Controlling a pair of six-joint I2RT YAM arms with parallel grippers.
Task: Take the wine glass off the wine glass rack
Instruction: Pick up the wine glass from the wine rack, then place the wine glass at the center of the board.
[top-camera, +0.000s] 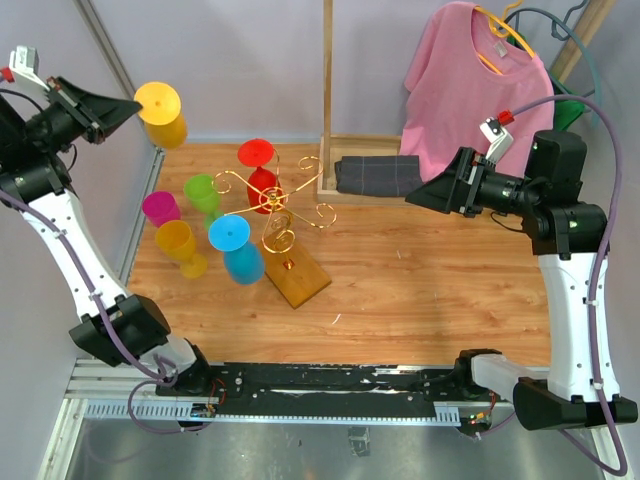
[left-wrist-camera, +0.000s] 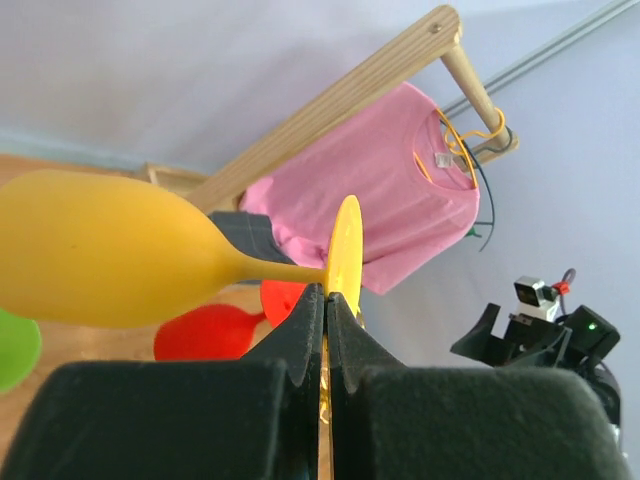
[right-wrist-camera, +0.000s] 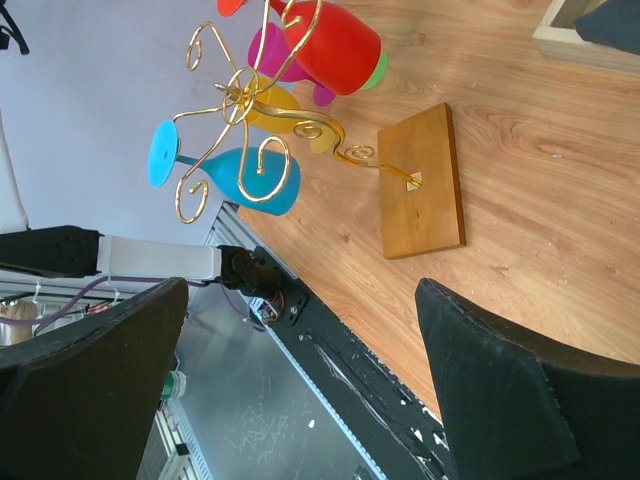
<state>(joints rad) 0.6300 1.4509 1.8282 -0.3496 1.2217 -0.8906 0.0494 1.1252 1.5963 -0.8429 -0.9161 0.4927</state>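
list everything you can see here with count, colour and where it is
wine glass rack: 1, gold wire on a wooden base, left-centre of the table
yellow wine glass: 1, held by its foot off the rack, far left
red wine glass: 1, on the rack, far side
blue wine glass: 1, on the rack, near side
green, magenta and orange glasses: 3, left of the rack
pink t-shirt: 1, on a hanger, back right
dark folded cloth: 1, by the wooden frame
table: 1, wood
left gripper: shut on the yellow glass
right gripper: open, empty, right side
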